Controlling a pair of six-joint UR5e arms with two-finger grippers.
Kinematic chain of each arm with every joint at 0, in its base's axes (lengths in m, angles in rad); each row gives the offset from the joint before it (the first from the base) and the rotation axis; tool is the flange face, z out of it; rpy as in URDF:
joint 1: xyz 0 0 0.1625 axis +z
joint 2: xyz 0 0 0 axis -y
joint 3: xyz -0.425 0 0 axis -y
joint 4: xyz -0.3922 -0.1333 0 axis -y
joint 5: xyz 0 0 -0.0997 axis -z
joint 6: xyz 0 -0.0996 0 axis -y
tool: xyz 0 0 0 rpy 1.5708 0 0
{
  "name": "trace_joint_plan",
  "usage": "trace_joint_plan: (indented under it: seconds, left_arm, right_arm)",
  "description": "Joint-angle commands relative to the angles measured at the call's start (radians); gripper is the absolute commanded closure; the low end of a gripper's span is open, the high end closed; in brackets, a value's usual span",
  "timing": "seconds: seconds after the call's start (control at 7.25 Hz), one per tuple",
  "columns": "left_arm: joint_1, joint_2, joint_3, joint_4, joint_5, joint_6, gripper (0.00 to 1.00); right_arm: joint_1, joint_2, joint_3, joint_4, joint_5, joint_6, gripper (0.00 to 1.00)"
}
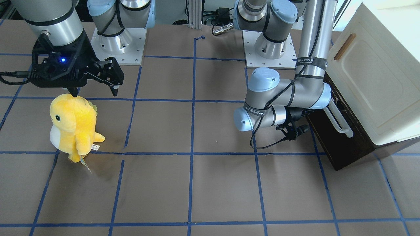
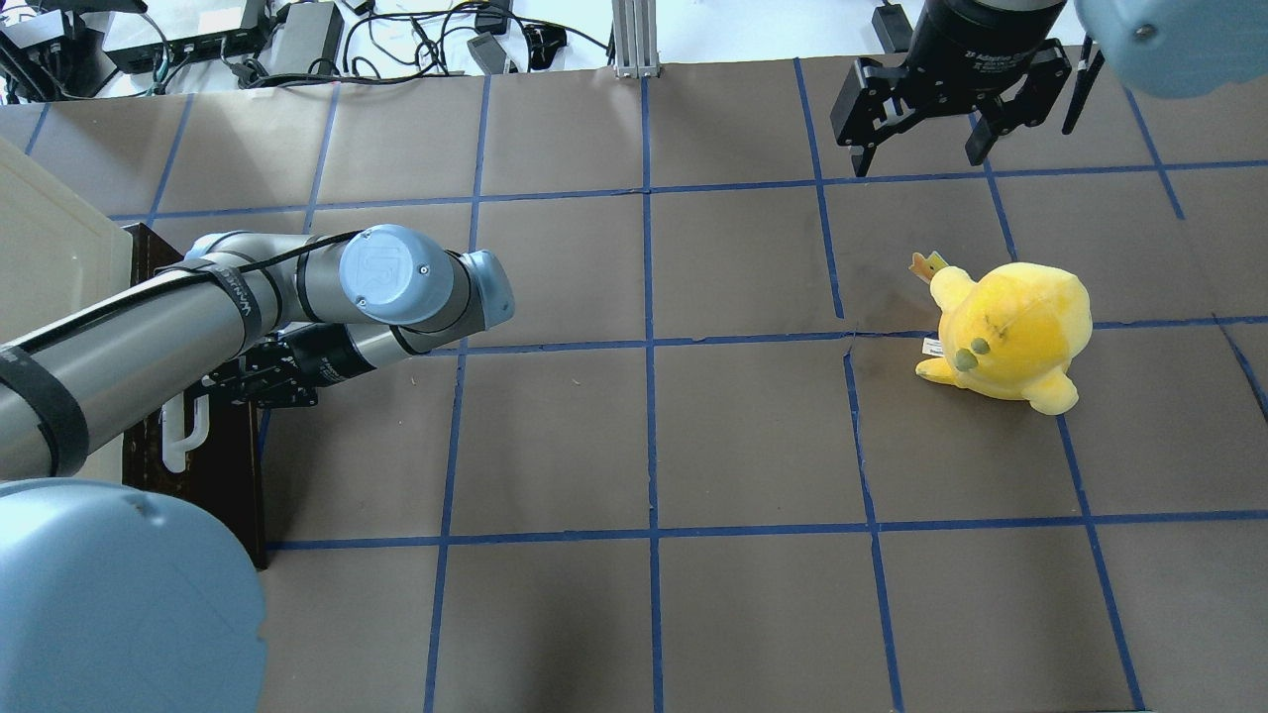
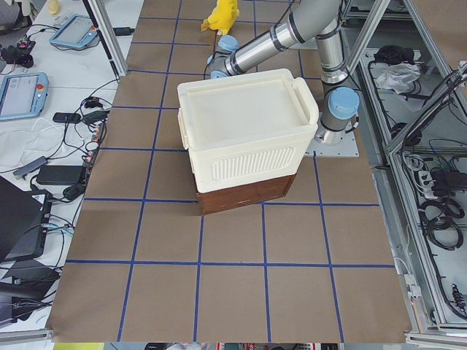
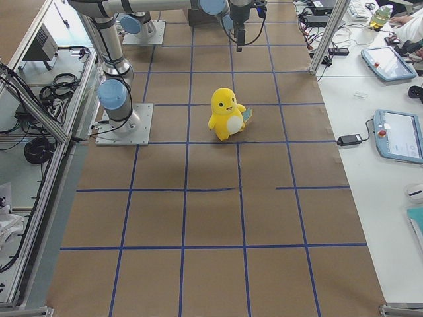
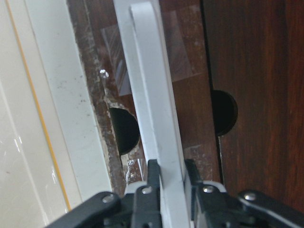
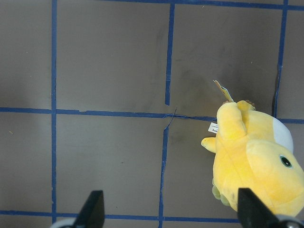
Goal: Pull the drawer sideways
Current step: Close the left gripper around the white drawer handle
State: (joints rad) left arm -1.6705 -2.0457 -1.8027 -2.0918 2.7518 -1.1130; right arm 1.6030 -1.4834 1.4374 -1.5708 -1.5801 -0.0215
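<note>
The drawer has a dark brown wooden front and a long white bar handle. It sits low under the cream-white cabinet on the table. Its pale inside does not show. My left gripper is shut on the white handle, one finger on each side of the bar. The same gripper shows in the overhead view, reaching sideways to the drawer front. My right gripper is open and empty, hovering above the table far from the drawer; it also shows in the overhead view.
A yellow plush toy stands upright on the brown table just below my right gripper; it also shows in the right wrist view. The cabinet has a small brown handle. Blue tape lines grid the table.
</note>
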Motion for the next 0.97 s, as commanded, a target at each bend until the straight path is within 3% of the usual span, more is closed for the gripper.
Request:
trace_joint_plan:
  seconds: [0.0, 0.83]
  left_arm:
    - [-0.002, -0.013, 0.005, -0.001, 0.000, -0.016, 0.88]
    - [-0.005, -0.034, 0.009, 0.002, -0.009, -0.019, 0.88]
  right_arm:
    - [0.000, 0.000, 0.000, 0.000, 0.000, 0.000, 0.00]
    - [0.000, 0.000, 0.000, 0.000, 0.000, 0.000, 0.00]
